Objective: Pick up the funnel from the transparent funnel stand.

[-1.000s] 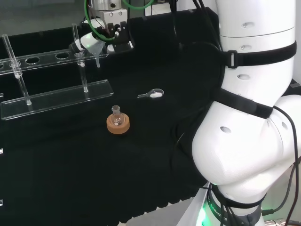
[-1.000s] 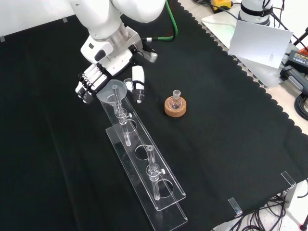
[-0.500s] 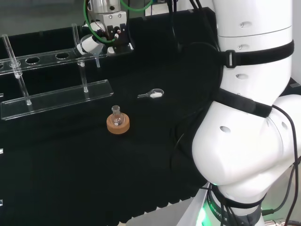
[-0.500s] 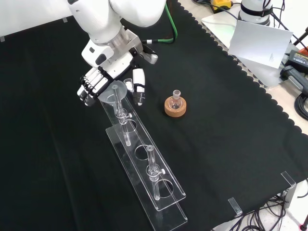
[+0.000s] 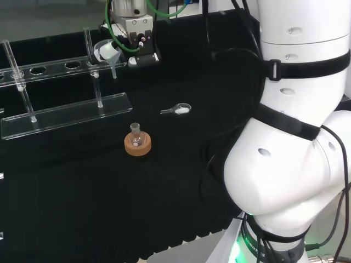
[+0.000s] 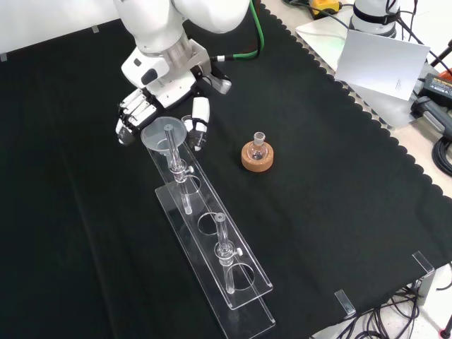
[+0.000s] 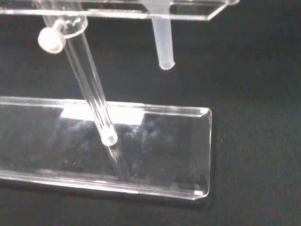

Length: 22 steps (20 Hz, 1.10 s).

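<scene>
The clear funnel [image 6: 163,134] sits in the end hole of the transparent stand's upper shelf [image 6: 212,240]. Its stem [image 7: 162,42] hangs through the shelf above the base plate [image 7: 141,141]. My hand [image 6: 152,88] hovers over that end of the stand. Curved fingers [image 6: 133,116] stand on one side of the cone and the thumb [image 6: 198,116] on the other, each with a small gap to the rim. In the head view the funnel [image 5: 107,51] shows just left of the hand [image 5: 140,46], above the stand [image 5: 66,112].
A small flask on a cork ring [image 6: 257,152] stands right of the stand in the front view, also as the flask [image 5: 136,142]. A little scoop with white powder [image 5: 178,109] lies nearby. The arm's white links [image 5: 296,137] rise at the right.
The hand has shifted slightly back toward the arm and its thumb has drawn closer to the cone. The funnel still rests in the stand.
</scene>
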### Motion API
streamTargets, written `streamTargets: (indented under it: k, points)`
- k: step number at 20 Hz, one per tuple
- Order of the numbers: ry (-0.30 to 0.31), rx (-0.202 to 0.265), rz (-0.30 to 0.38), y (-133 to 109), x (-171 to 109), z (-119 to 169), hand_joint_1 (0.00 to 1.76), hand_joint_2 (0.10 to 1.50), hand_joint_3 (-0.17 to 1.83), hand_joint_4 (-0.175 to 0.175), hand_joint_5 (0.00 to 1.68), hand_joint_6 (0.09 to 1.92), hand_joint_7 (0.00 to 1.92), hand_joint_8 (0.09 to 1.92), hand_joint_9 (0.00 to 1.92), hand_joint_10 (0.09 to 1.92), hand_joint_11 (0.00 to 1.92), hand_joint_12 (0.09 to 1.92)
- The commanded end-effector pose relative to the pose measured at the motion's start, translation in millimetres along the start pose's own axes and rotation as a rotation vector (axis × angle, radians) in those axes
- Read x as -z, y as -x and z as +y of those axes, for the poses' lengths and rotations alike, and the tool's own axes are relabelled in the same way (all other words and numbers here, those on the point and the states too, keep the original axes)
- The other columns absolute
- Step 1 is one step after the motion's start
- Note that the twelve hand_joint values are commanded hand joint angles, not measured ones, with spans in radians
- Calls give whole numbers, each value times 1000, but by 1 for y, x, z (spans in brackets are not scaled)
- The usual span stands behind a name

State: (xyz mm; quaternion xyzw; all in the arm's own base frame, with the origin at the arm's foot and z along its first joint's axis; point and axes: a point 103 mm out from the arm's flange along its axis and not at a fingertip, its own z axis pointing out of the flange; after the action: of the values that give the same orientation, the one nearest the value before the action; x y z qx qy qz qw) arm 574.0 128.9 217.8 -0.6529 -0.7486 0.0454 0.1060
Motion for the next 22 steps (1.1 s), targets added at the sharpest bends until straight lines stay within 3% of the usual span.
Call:
streamTargets:
  k: [1, 13, 22]
  points:
    - [-17, -8, -1, 5, 1, 3, 360, 774, 12, 26, 35, 87, 146, 340, 2, 713, 0, 1311]
    - [-59, -7, -14, 7, 0, 9, 356, 783, 14, 27, 126, 87, 238, 455, 64, 765, 0, 1386]
    - [-48, -11, 2, 10, 3, 10, 359, 817, 29, 33, 341, 87, 424, 532, 233, 723, 0, 1405]
